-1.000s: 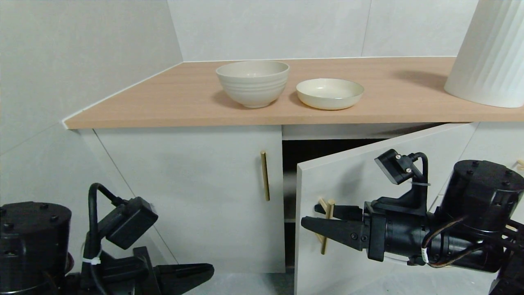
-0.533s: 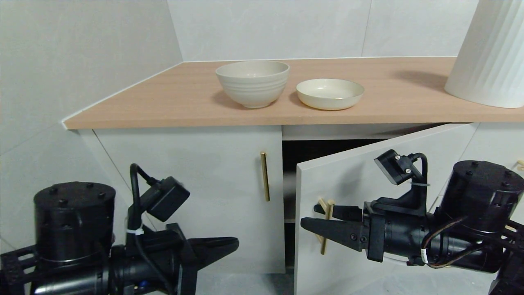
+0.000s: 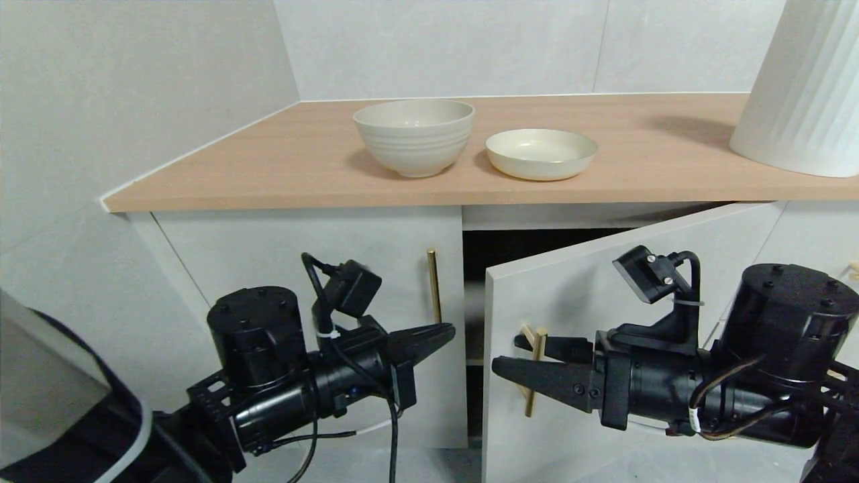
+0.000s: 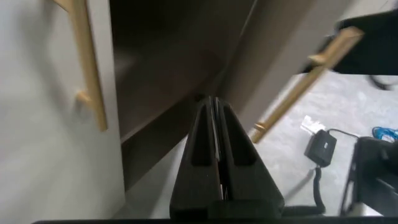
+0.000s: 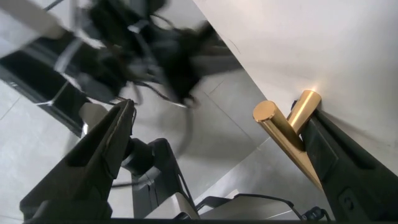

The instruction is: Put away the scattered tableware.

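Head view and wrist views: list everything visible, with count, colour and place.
Countertop: one, light wood, above the cabinet.
Bowl: one, cream, on the countertop.
Shallow dish: one, cream, right of the bowl.
Ribbed container: one, white, countertop's right end.
Closed door: one, pale grey, left.
Ajar door: one, pale grey, right.
Closed door's handle: one, brass, vertical.
Ajar door's handle: one, brass.
Left gripper: one, black, fingers shut, near the closed door's handle.
Right gripper: one, black, fingers open either side of the ajar door's handle.
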